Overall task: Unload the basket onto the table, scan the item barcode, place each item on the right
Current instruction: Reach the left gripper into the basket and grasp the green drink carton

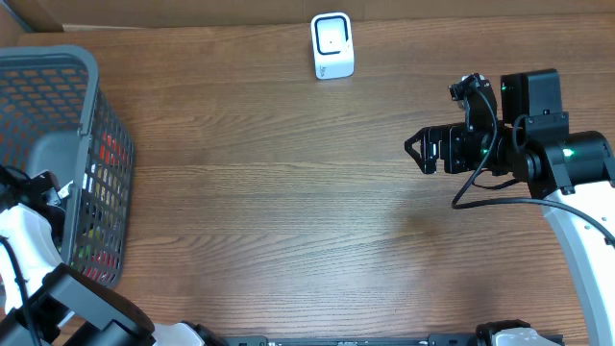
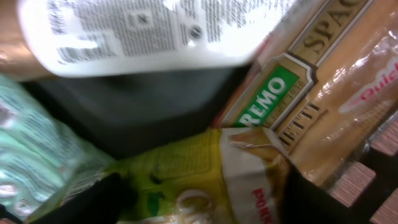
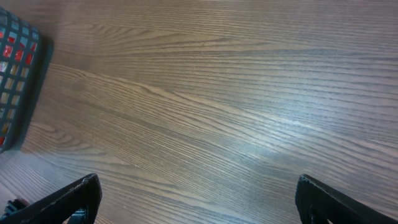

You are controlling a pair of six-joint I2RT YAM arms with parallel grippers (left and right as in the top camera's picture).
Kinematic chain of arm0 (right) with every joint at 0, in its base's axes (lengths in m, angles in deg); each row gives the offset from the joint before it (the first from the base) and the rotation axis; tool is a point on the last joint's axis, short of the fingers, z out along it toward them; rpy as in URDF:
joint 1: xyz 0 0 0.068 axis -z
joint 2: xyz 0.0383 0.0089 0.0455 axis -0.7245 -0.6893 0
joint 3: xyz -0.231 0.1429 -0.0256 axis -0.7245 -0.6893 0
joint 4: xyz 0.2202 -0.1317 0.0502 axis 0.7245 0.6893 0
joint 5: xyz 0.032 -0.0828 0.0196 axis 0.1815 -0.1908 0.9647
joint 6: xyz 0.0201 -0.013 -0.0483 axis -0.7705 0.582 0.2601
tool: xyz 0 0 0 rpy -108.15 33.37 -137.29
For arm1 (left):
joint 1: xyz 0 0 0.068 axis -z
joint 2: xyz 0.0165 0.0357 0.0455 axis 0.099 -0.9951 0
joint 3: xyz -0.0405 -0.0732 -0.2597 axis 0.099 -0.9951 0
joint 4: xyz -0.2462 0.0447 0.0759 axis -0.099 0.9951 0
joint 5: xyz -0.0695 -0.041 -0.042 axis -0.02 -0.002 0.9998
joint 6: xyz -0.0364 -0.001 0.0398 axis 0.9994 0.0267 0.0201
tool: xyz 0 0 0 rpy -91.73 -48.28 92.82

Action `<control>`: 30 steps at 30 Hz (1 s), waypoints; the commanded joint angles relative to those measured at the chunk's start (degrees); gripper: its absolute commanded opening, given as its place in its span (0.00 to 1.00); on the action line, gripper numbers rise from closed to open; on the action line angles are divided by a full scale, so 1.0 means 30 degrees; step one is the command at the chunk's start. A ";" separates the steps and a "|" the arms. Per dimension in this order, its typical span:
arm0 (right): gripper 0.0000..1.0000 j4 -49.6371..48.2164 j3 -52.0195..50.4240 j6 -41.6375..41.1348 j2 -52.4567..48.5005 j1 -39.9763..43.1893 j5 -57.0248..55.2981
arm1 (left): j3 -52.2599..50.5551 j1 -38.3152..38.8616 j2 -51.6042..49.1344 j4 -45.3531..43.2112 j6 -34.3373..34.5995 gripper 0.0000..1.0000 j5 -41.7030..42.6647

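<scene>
Down inside the grey mesh basket (image 1: 67, 60), my left gripper (image 2: 202, 200) is open, its dark fingers (image 2: 93, 202) on either side of a yellow-green packet (image 2: 186, 165) with a white end and red lettering. The fingers are close against the packet's edges. The item's barcode is hidden. The white scanner (image 1: 332, 45) stands at the table's far edge, centre. My right gripper (image 1: 423, 152) hovers open over bare wood at the right, and the right wrist view shows nothing between its fingers (image 3: 74, 200).
Around the packet in the basket lie a white bottle with small print (image 2: 155, 31), a spaghetti packet (image 2: 311, 81) and a pale green packet (image 2: 28, 143). The basket stands at the table's left edge, and its corner shows in the right wrist view (image 3: 18, 68).
</scene>
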 commanded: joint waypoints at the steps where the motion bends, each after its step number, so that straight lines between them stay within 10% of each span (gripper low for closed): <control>1: 1.00 -0.0138 0.0488 -0.0051 0.0058 -0.0124 0.0168 | -0.1013 -0.0080 -0.1311 0.1115 -0.0714 0.60 -0.1443; 5: 1.00 -0.0124 0.0488 -0.0058 0.0058 -0.0124 0.0233 | -0.1013 -0.0080 -0.1319 0.0787 -0.0408 0.04 -0.1443; 20: 0.99 -0.1435 0.0488 -0.0772 0.0058 -0.0124 0.0233 | 0.2514 -0.0080 -0.1246 -0.0175 0.7206 0.04 -0.1413; 30: 0.96 -0.1741 0.0488 -0.2317 0.0058 -0.0124 0.0233 | 0.8123 -0.0080 -0.1246 0.2018 0.7614 0.04 0.1887</control>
